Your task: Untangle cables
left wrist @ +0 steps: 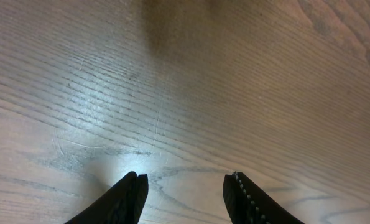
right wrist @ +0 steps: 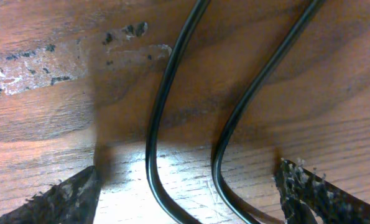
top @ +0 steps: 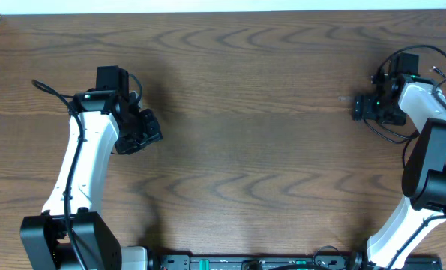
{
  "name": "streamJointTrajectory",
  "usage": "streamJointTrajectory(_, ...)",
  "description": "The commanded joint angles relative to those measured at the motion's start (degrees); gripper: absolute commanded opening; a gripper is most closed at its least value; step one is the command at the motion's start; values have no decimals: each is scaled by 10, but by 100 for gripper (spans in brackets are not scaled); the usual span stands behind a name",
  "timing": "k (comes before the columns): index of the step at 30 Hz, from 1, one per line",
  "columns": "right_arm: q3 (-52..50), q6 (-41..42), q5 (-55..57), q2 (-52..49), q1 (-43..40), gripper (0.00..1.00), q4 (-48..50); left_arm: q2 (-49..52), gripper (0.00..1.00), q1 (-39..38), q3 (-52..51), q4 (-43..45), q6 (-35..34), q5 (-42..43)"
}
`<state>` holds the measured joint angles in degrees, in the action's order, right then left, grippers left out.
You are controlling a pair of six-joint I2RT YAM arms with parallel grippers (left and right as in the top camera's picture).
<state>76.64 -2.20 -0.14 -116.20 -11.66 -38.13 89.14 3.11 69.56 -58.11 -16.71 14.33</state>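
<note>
In the right wrist view two strands of the thin black cable (right wrist: 150,143) lie side by side on the wood. My right gripper (right wrist: 188,171) is open, with one finger on each side of both strands. From overhead the right gripper (top: 361,107) is at the far right, with a thin black loop (top: 390,139) of the cable beside it. My left gripper (top: 149,133) is at the left, far from the cable. In its wrist view it is open and empty (left wrist: 185,177) over bare wood. I cannot pick out the white cable.
The brown wooden table (top: 245,150) fills the overhead view, and its far edge runs along the top. The white right arm (top: 432,150) and its own thicker black wiring stand close to the cable. A worn, scratched patch (right wrist: 41,68) marks the wood.
</note>
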Motion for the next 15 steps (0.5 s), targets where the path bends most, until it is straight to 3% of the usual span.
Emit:
streamJointTrajectory(1,-4,-7,11,-12,1,81,-6,-10,45,2,-1,-2,3,3)
streamJointTrajectory(3,-4,-7,11,-12,1,74,-16,-10,45,2,-1,-2,3,3)
streamJointTrajectory(5,-4,-6,10,-12,1,58,-26,-10,46,2,-1,-1,3,3)
streamJointTrajectory(15,-4,0,8,-12,2,2,-65,-10,46,2,-1,-2,3,3)
